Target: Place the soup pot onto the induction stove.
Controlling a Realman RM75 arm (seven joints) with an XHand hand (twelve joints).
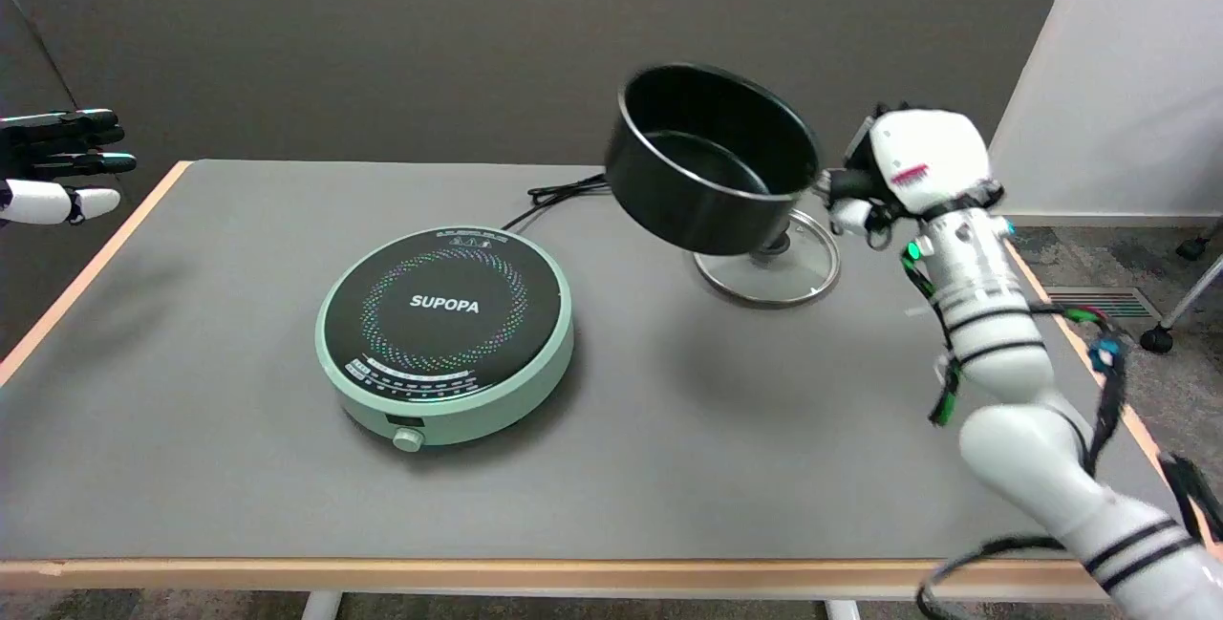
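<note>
A grey bench [191, 391] with a pale wooden edge fills most of the frame, seen from above its near side. Left of centre sits a round induction stove [446, 333], mint green with a black glass top marked "SUPOPA", a ring of coloured dots and a small knob at its front. A black power cord [559, 192] trails from behind it toward the back of the bench.

In the upper middle of the frame, a black soup pot [712, 161] hangs in the air, tilted so its open mouth faces the camera and its dark inside shows. It is above the bench, to the right of the stove and well apart from it. Below and just behind the pot, a glass lid [769, 267] with a metal rim lies flat on the bench.

The right robot hand [893, 179], white and black, reaches in from the lower right on a white arm and holds the pot by the handle at its right side, fingers closed around it.
</note>
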